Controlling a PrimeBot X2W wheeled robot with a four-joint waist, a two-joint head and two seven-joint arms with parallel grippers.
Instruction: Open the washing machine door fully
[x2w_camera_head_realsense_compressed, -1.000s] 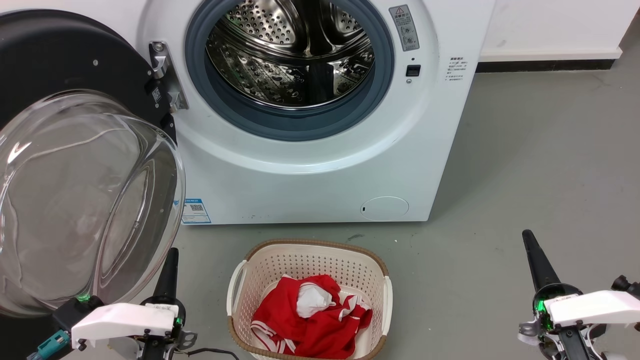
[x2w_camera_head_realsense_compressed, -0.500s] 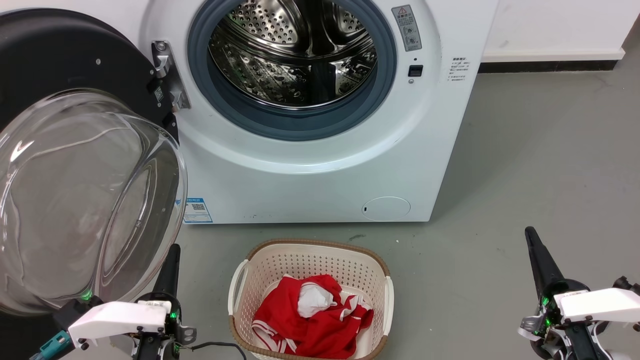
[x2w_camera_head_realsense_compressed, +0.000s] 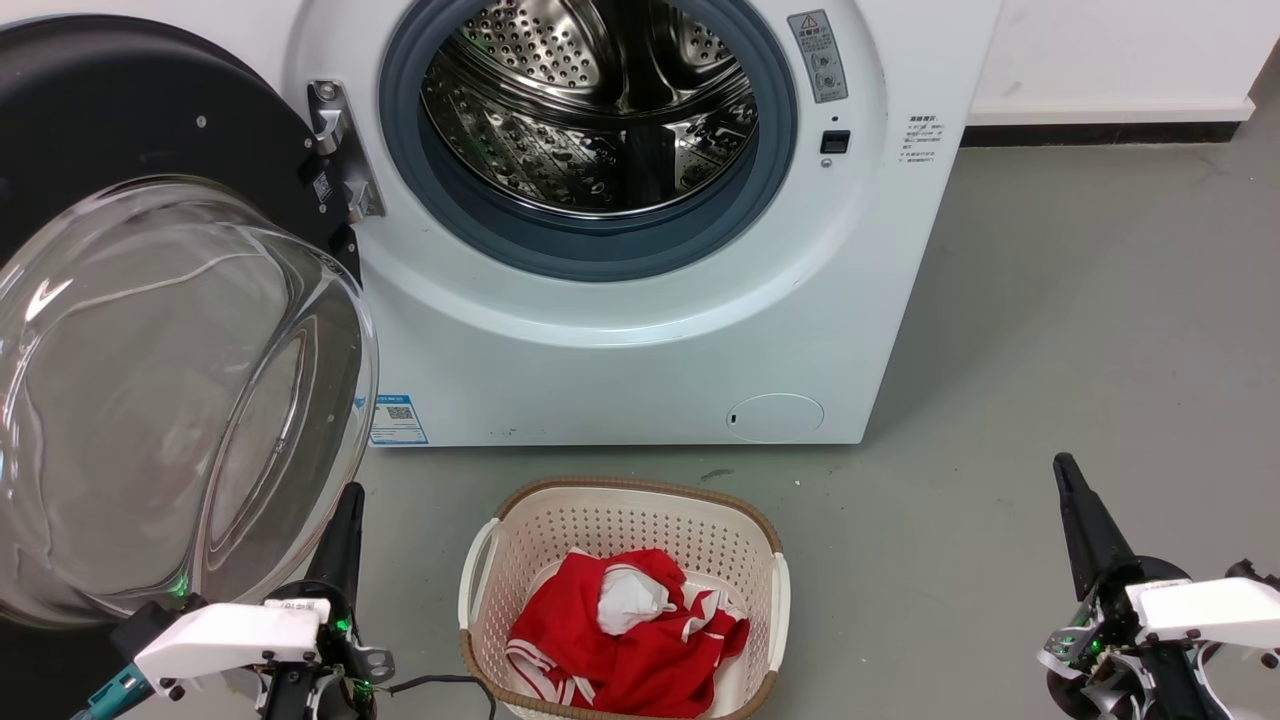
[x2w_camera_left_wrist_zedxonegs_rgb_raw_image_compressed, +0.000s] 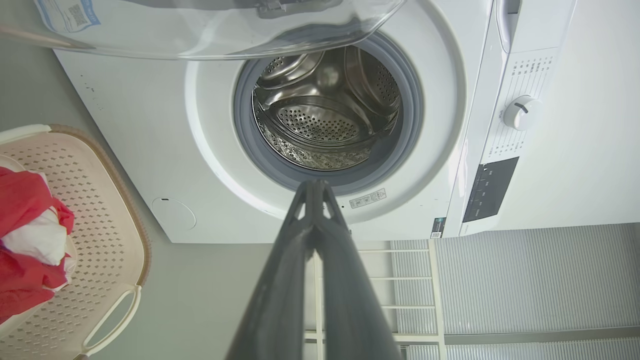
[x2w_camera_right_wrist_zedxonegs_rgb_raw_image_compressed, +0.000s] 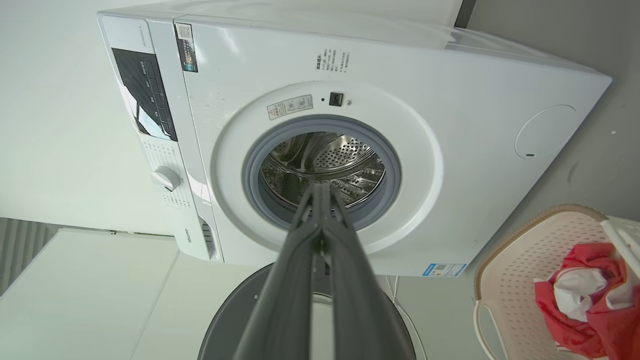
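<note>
- Two grippers sit low in my head view: left gripper (x2w_camera_head_realsense_compressed: 350, 500) just beside the swung-out washing machine door (x2w_camera_head_realsense_compressed: 180, 400), which the left edge cuts off; right gripper (x2w_camera_head_realsense_compressed: 1065, 470) well apart from it.
- Left wrist view: fingers (x2w_camera_left_wrist_zedxonegs_rgb_raw_image_compressed: 280, 280) pressed together, empty; door glass overlaps the washing machine (x2w_camera_left_wrist_zedxonegs_rgb_raw_image_compressed: 150, 125) at the top.
- Right wrist view: fingers pressed together, empty, hiding part of the dark door rim.

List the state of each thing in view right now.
washing machine door, swung wide open to the robot's left
drum, empty
basket, holding red and white clothes
left gripper, shut, holding nothing
right gripper, shut, holding nothing
</note>
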